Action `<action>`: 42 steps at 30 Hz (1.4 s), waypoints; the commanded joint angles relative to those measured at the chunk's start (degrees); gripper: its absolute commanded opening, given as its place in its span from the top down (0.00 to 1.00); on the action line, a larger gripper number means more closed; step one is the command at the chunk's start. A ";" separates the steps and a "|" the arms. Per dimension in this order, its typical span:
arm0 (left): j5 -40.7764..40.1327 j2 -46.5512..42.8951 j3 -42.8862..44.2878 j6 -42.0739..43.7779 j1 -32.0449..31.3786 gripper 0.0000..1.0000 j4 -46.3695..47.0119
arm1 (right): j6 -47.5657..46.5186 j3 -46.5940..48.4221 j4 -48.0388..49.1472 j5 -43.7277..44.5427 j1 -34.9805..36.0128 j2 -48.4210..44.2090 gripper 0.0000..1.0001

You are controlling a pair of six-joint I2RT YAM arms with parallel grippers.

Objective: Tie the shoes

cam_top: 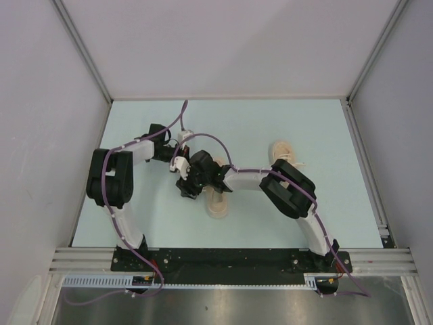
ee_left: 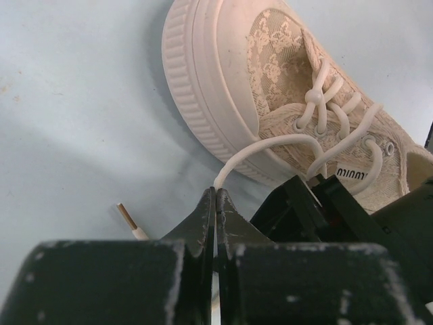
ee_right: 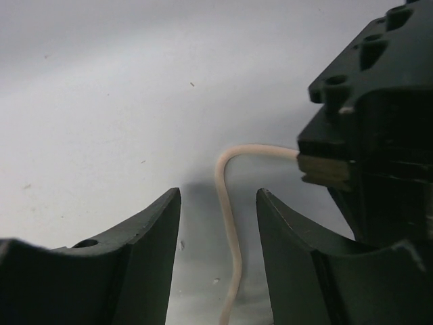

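A beige lace-patterned shoe (ee_left: 270, 88) lies on the pale blue table, toe towards the upper left in the left wrist view. It also shows in the top view (cam_top: 218, 205), partly under the right gripper. My left gripper (ee_left: 216, 193) is shut on its off-white lace (ee_left: 270, 142), which arcs back to the eyelets. The lace's tan tip (ee_left: 127, 218) sticks out to the left of the fingers. My right gripper (ee_right: 218, 196) is open, with the lace (ee_right: 229, 230) running between its fingers without touching them. The second shoe (cam_top: 283, 153) lies behind the right arm.
The two grippers crowd together just left of the near shoe (cam_top: 196, 176). The left gripper's body (ee_right: 369, 128) fills the right side of the right wrist view. White walls enclose the table (cam_top: 135, 128) on three sides.
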 commanded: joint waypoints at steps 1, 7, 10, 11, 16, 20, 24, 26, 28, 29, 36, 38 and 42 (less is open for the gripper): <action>2.51 0.52 2.15 -0.70 0.35 1.00 0.58 | -2.12 1.93 2.09 0.14 0.37 1.54 0.48; 2.59 0.69 2.86 -0.26 0.43 1.00 -0.12 | -3.61 1.93 -0.54 -0.03 0.11 1.99 0.78; 2.42 0.78 3.21 -0.17 0.43 1.00 -0.39 | -4.23 1.85 -2.04 -0.47 0.37 0.85 1.00; 2.33 0.78 3.30 -0.17 0.43 1.00 -0.30 | -4.06 1.85 -1.96 -1.26 0.37 0.23 1.00; 1.54 -0.80 3.73 0.36 0.43 1.00 -1.09 | -1.34 2.02 -3.09 -2.75 0.37 -7.66 1.00; 1.28 -1.50 4.97 -0.08 0.26 1.00 -2.23 | 0.86 1.67 -5.73 -3.81 -1.03 -13.39 1.00; 0.75 -2.38 5.58 -0.61 0.26 1.00 -2.41 | 3.50 0.97 -9.59 -5.30 -3.67 -17.25 1.00; 0.48 -3.43 5.32 -0.79 0.26 1.00 -2.41 | 4.73 0.36 -10.56 -6.18 -5.51 -20.07 1.00; 0.22 -4.14 4.88 -0.96 0.26 1.00 -2.59 | 5.43 -1.14 -12.41 -7.15 -7.79 -23.57 1.00; 0.22 -4.84 4.79 -0.96 0.26 1.00 -2.85 | 5.79 -2.01 -12.85 -7.50 -8.59 -24.90 1.00; -0.48 -8.61 4.00 0.09 0.17 1.00 -4.69 | 10.00 -11.85 -18.91 -9.69 -19.13 -38.96 1.00; -0.66 -9.94 3.74 1.32 0.26 1.00 -6.27 | 11.15 -15.81 -20.06 -9.70 -22.02 -42.12 1.00; -1.36 -14.59 1.37 3.52 0.35 1.00 -8.21 | 11.94 -23.54 -21.82 -8.65 -25.72 -51.34 1.00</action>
